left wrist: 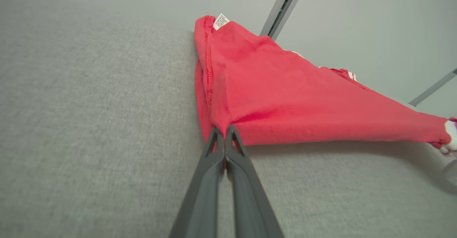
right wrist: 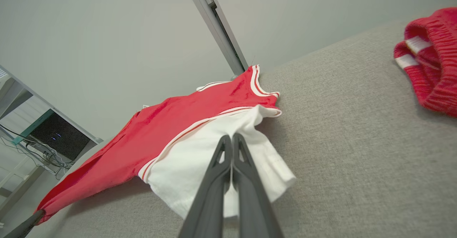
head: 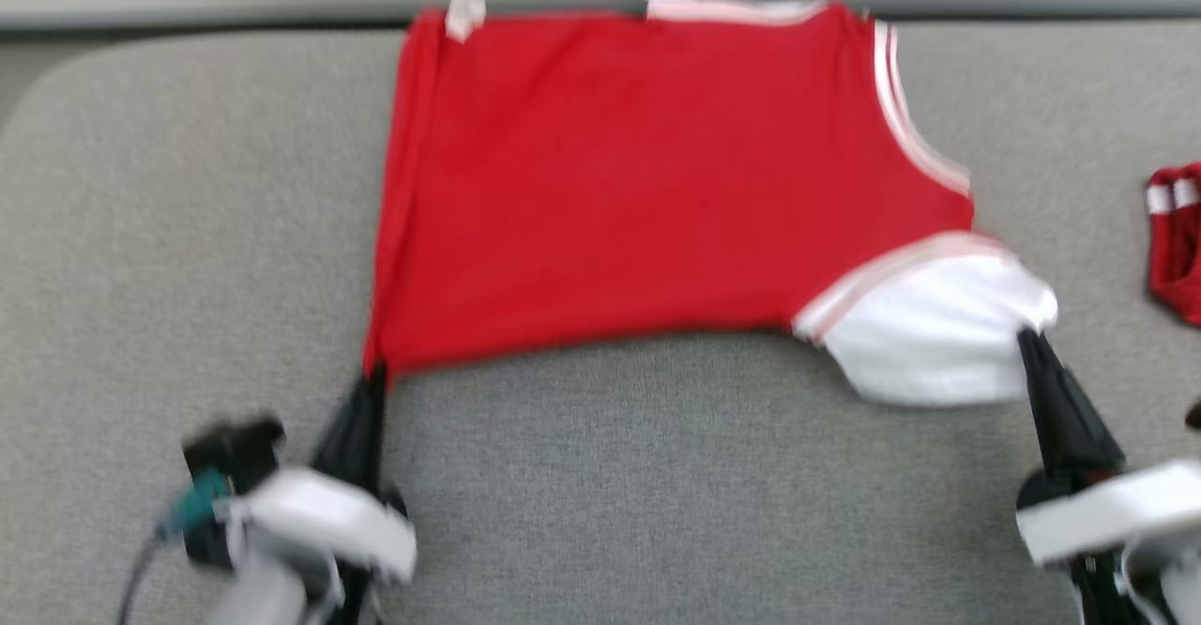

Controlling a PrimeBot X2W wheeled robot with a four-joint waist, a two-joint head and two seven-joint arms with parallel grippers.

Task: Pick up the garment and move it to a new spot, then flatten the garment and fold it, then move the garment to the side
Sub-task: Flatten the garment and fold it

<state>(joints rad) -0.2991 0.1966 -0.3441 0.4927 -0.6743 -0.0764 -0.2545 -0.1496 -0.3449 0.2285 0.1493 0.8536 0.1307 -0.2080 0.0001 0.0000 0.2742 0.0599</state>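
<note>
The garment [head: 647, 184] is a red shirt with white sleeves and striped trim, stretched over the grey cushion. Its near edge hangs lifted between my two grippers. My left gripper [head: 373, 376] is shut on the garment's near left corner; in the left wrist view its fingertips [left wrist: 225, 130] pinch the red hem of the garment [left wrist: 285, 102]. My right gripper [head: 1028, 336] is shut on the white sleeve [head: 938, 334] at the right. The right wrist view shows that gripper [right wrist: 232, 138] closed on the white cloth [right wrist: 200, 159]. A white label [head: 463, 11] sticks up at the far left corner.
A second red knitted item [head: 1175, 240] with white stripes lies at the cushion's right edge, also seen as a red knitted item [right wrist: 432, 77] in the right wrist view. The grey cushion [head: 188, 231] has bare room left and in front. A wall and metal post [right wrist: 217, 27] stand behind.
</note>
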